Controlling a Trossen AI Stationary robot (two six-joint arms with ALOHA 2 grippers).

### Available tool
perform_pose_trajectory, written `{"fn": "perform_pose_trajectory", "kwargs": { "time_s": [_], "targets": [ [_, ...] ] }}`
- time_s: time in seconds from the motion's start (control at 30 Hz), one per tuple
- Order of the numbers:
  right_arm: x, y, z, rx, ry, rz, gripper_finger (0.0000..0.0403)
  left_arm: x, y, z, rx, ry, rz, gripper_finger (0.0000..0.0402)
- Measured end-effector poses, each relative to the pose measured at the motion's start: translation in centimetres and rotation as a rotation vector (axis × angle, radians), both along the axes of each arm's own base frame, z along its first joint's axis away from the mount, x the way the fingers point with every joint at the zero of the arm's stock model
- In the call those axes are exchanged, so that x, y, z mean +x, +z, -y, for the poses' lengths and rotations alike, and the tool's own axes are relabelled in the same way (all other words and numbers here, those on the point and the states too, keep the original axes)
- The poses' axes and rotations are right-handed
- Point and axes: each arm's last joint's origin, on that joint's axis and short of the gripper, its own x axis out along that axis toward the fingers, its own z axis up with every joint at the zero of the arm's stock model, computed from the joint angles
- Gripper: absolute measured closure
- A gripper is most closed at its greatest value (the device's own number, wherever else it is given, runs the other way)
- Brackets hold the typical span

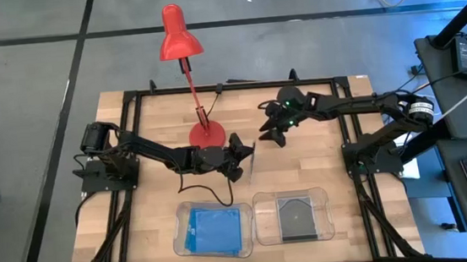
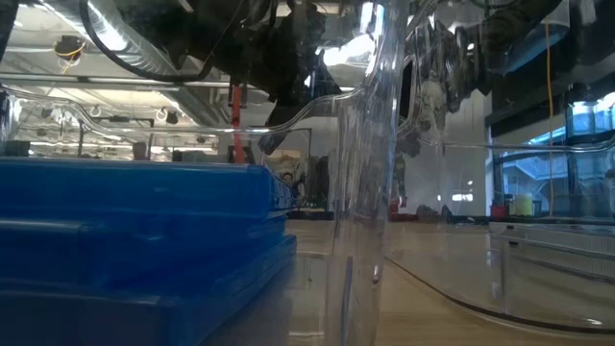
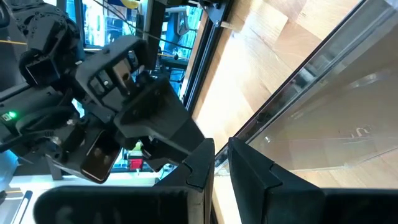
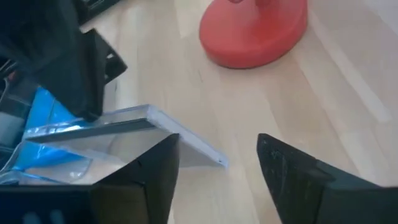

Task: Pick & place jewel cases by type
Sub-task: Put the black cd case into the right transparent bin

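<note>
Nearest the front edge of the wooden surface (image 1: 151, 155) sit two clear trays side by side. The left tray (image 1: 180, 237) holds a stack of translucent blue jewel cases (image 1: 213, 229), which fill the near left of the low view (image 2: 135, 240); the right tray (image 1: 263, 230) holds a dark jewel case (image 1: 296, 217), and its clear wall (image 2: 360, 173) stands right before the low camera. Behind the trays, about mid-surface, the left gripper (image 1: 242, 154) has its fingers pressed together on the edge of a clear jewel case (image 1: 251, 162), held tilted on edge above the surface; the left wrist view shows that case's transparent panel (image 3: 329, 112) running out from between the dark fingers (image 3: 255, 174). The right wrist view shows the same case (image 4: 161, 127) slanting, with one end low toward the wood and blue showing behind it. Just behind the left gripper is the red lamp's round base (image 1: 207, 134), its stem leaning toward the far edge and its shade (image 1: 179, 36) out past the surface. Farther back and to the right, the right gripper (image 1: 272, 132) hovers near the case with its fingers (image 4: 298, 174) spread apart, holding nothing.
</note>
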Motion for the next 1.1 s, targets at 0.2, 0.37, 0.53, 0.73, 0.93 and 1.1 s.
{"fn": "perform_pose_trajectory", "kwargs": {
  "time_s": [0.2, 0.37, 0.53, 0.73, 0.93, 1.1],
  "targets": [
    [-0.1, -0.1, -0.1, -0.011, 0.018, -0.013, 0.0111, 0.0, 0.0, 0.0, 0.002, -0.001, -0.001, 0.0355],
    [-0.2, -0.3, -0.2, -0.216, 0.179, 0.01, 0.0064, 0.0, 0.0, 0.0, 0.002, -0.001, -0.001, 0.0355],
    [-0.3, -0.4, -0.2, -0.389, 0.314, 0.041, 0.0056, 0.0, 0.0, 0.0, 0.002, 0.0, -0.002, 0.0355],
    [0.5, -1.0, -0.1, -0.427, 0.41, 0.119, 0.0056, 0.0, 0.0, 0.0, 0.002, 0.002, -0.002, 0.0355],
    [1.2, -2.7, -0.3, -0.294, 0.463, 0.127, 0.0056, 0.0, 0.0, -0.1, 0.008, 0.017, -0.005, 0.0355],
    [1.4, -3.4, -0.4, -0.225, 0.422, 0.082, 0.0056, 0.0, 0.0, -0.1, 0.01, 0.021, -0.006, 0.0355]
  ]
}}
